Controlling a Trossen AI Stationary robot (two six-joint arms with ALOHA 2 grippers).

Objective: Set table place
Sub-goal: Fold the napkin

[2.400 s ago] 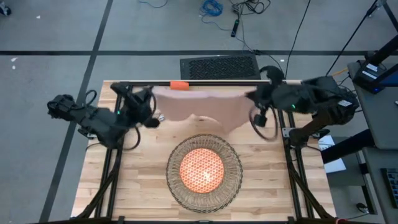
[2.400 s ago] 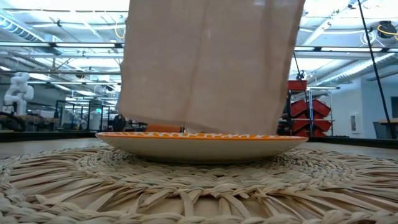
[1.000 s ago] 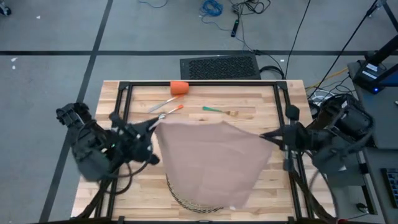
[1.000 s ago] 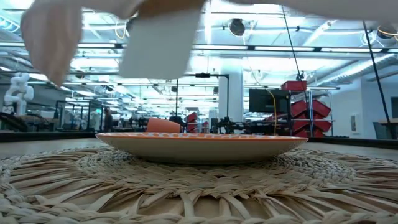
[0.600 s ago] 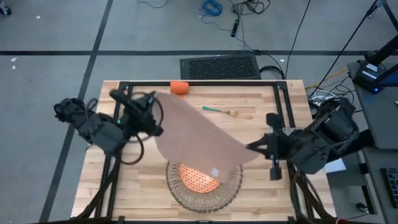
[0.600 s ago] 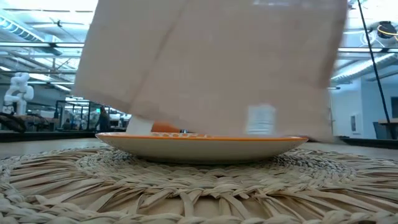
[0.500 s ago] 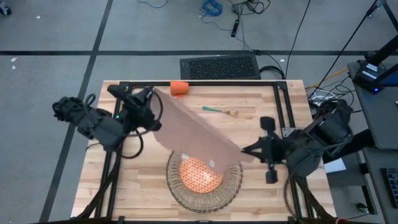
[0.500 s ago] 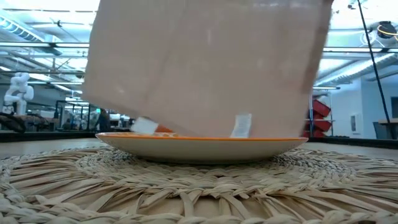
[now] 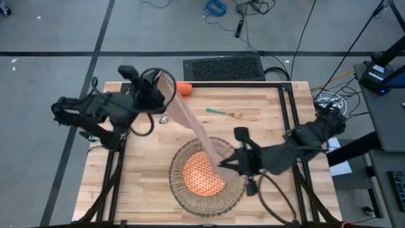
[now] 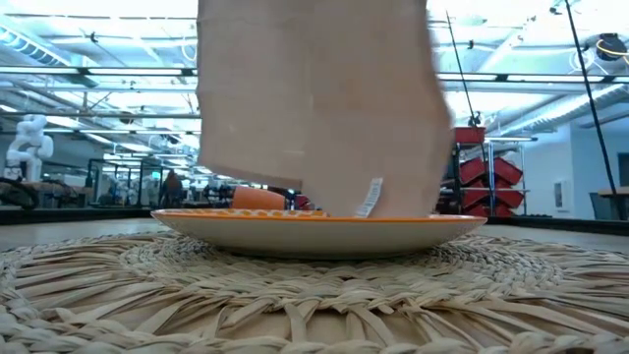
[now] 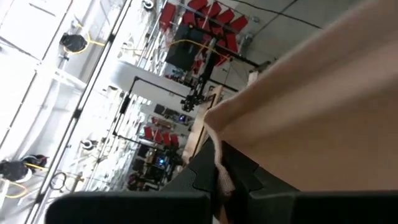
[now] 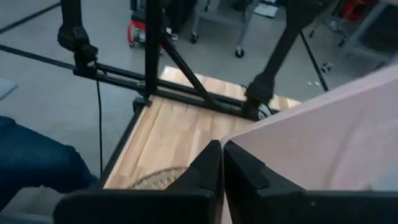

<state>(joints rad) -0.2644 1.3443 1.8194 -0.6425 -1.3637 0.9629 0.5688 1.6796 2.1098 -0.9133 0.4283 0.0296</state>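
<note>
We hold the beige napkin (image 9: 193, 123) stretched between both arms, its long axis running diagonally from the left end effector (image 9: 159, 81), clamped on one corner high over the far-left of the surface (image 9: 266, 130), down to the right end effector (image 9: 223, 166), clamped on the other corner high above the orange plate (image 9: 201, 176) on the wicker placemat (image 9: 179, 190). A second ago the cloth spread wide and flat; now it hangs as a narrow band, the right arm having swung inward over the plate.

napkin (image 9: 193, 123) 1 | plate (image 9: 204, 176) 1 | placemat (image 9: 179, 163) 1 | cup (image 9: 183, 88) 1 | fork (image 9: 223, 113) 1, possibly more cutlery hidden
</note>
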